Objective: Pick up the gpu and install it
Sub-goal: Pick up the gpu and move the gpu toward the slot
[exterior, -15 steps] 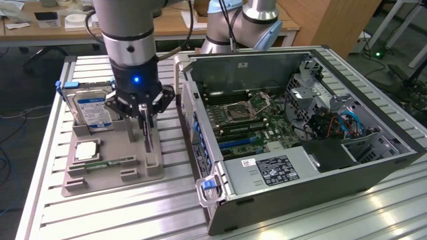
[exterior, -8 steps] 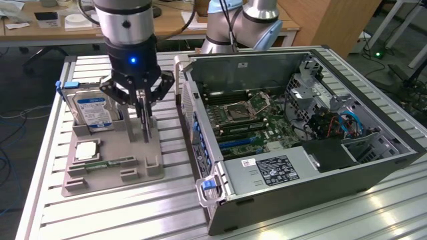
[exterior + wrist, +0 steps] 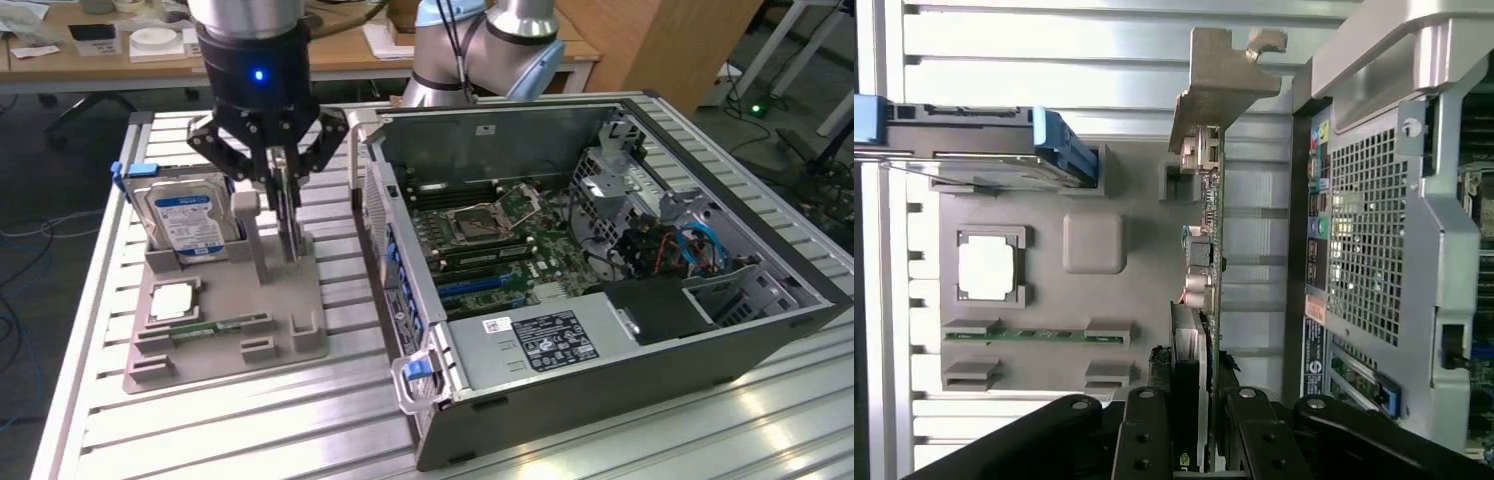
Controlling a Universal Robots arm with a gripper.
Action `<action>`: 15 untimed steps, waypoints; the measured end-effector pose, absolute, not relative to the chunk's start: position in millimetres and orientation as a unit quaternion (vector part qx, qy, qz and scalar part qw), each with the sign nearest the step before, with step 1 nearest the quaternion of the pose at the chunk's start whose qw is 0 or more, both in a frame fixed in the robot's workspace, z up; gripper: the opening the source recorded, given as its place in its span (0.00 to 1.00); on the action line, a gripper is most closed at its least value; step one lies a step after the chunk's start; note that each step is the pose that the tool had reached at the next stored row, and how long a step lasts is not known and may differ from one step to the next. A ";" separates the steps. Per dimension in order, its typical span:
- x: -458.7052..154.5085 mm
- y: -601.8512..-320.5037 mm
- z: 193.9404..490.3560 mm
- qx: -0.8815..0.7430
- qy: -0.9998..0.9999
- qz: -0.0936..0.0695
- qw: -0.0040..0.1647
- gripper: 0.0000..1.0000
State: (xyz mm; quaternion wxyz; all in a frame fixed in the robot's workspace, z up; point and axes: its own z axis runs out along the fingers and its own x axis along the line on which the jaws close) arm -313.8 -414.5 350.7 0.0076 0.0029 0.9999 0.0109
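On the exterior view's left, one hard drive [image 3: 187,218] stands in the gray holder [image 3: 300,335]. In front of it lie one processor chip [image 3: 175,300] and one memory stick [image 3: 214,328]. Just beside the drive the gripper [image 3: 283,205] reaches down, its fingers partly closed and pinching the one gpu [image 3: 1212,250]. The card stands on edge over the holder, its silver bracket [image 3: 1220,85] far from the fingers. I cannot tell whether it sits in a slot. On the right stands one open computer case [image 3: 694,350].
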 end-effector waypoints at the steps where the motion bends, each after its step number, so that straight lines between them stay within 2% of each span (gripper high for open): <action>1: -313.8 -414.5 355.3 0.003 1.000 0.011 0.007 0.27; 15: -313.8 -414.4 416.9 0.003 1.000 0.011 0.008 0.27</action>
